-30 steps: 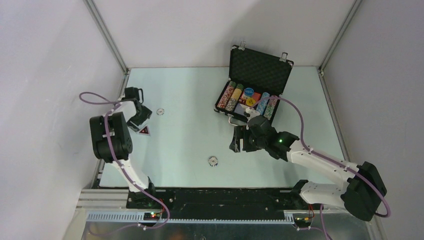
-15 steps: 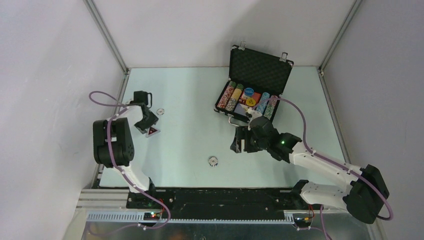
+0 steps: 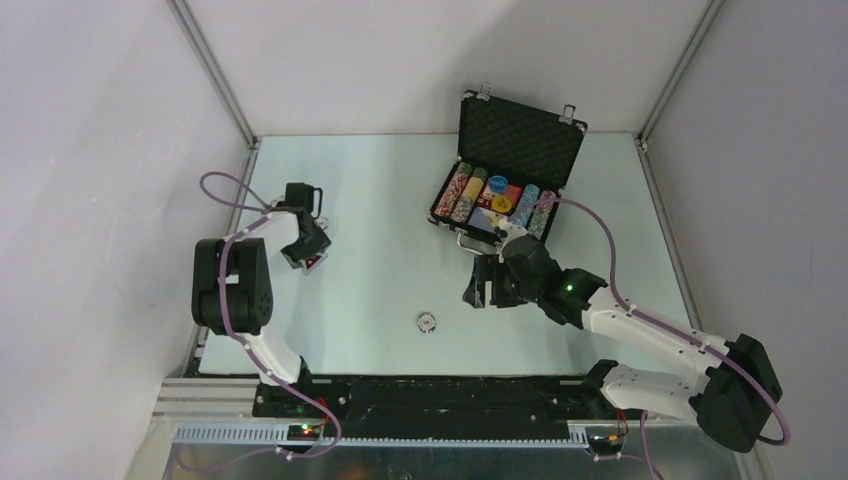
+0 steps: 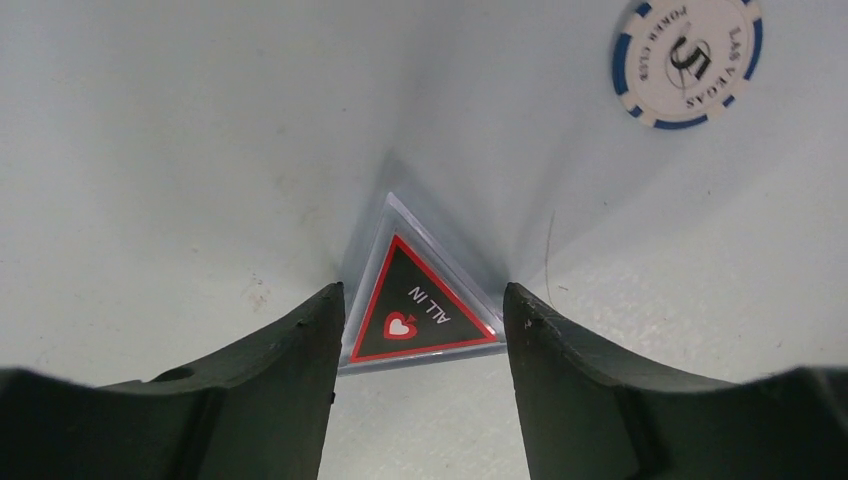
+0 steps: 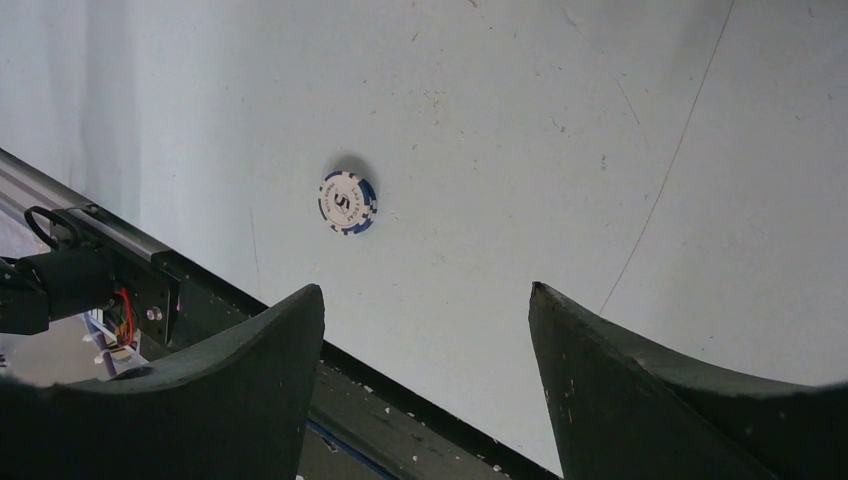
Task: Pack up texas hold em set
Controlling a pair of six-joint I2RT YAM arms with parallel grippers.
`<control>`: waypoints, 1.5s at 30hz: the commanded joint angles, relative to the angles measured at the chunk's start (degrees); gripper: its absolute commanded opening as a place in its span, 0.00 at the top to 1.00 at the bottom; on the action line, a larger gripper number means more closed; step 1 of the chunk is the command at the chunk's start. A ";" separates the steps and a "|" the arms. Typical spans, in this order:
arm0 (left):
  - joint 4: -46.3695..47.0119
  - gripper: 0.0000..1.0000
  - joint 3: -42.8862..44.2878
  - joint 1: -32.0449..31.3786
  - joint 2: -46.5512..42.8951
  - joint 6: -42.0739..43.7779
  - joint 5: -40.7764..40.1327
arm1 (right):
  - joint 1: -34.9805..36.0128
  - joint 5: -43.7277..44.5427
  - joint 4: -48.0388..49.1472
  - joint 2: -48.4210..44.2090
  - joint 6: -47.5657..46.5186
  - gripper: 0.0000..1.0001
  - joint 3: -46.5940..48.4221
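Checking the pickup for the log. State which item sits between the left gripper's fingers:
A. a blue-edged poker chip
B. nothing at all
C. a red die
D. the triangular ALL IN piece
D: in the left wrist view the ALL IN piece sits between the fingers of the left gripper, its lower corners meeting them, while the blue-edged chip lies apart on the table.

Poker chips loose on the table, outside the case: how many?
2. One chip lies beyond the left gripper, near the triangular piece; the other chip sits mid-table toward the near edge. More could be hidden.
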 commanded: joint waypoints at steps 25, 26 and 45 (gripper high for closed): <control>0.17 0.39 0.05 -8.07 -3.86 1.82 -6.27 | 0.03 0.93 -1.45 -2.39 0.41 0.22 -1.12; 0.32 0.39 -0.05 -8.06 -4.15 1.58 -5.94 | 0.03 0.90 -1.39 -2.40 0.40 0.22 -1.28; 1.39 0.36 -2.55 -2.60 -8.52 -4.70 -10.07 | -0.23 0.57 -1.80 -3.31 0.28 0.21 -2.35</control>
